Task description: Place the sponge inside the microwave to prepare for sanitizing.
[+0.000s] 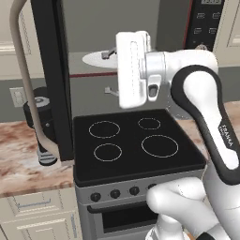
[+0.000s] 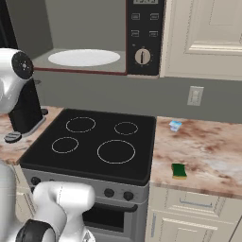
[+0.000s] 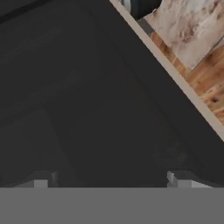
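Sponge (image 2: 178,170), small yellow-and-green block, lies on marbled counter (image 2: 208,151); spread-jawed empty gripper (image 3: 111,179) should descend squarely over it.

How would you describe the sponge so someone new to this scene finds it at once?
Start at the black-topped stove and move to the marbled counter on its right in the right base view. Near that counter's front edge, close to the stove, lies the sponge, a small flat block, dark green on top with a yellow edge. Its only neighbour, a tiny clear bluish glass, stands farther back by the wall.
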Controlling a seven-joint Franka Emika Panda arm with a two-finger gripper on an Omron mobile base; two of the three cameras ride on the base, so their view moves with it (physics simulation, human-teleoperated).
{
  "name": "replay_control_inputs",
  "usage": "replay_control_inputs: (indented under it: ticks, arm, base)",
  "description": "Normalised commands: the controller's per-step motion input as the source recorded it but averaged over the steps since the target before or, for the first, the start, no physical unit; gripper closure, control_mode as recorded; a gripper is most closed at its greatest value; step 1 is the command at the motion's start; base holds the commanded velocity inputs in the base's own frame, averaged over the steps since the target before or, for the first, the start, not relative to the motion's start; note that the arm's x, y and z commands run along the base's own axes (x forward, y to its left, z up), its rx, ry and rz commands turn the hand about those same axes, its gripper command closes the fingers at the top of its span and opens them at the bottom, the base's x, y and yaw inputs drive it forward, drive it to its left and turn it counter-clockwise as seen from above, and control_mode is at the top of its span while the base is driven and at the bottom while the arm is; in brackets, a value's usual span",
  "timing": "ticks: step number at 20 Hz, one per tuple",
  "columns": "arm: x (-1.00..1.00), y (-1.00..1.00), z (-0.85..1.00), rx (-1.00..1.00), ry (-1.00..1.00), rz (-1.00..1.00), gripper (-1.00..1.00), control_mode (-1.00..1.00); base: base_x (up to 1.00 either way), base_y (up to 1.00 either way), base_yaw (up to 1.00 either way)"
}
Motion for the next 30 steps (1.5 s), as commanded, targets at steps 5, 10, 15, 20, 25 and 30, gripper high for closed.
replay_control_inputs:
  ticks: [5,10,15,20,25,30]
  arm:
    - [-0.24,-0.74,0.01,-0.07,-0.06,0.0,-1.0,-1.0]
    - [-0.22,-0.73,0.0,-0.12,-0.14,0.01,-1.0,-1.0]
    - [-0.14,-0.72,0.0,-0.16,-0.18,0.15,-1.0,-1.0]
    - [-0.03,-0.7,0.0,-0.18,-0.22,0.16,-1.0,-1.0]
    - [-0.08,-0.68,0.0,-0.2,-0.29,0.27,-1.0,-1.0]
    - [-0.08,-0.63,-0.06,-0.23,-0.34,0.26,-1.0,-1.0]
  base:
    - [0.0,0.0,0.0]
    - [0.0,0.0,0.0]
    - [0.0,0.0,0.0]
    - [0.0,0.0,0.0]
    - [0.0,0.0,0.0]
    - [0.0,0.0,0.0]
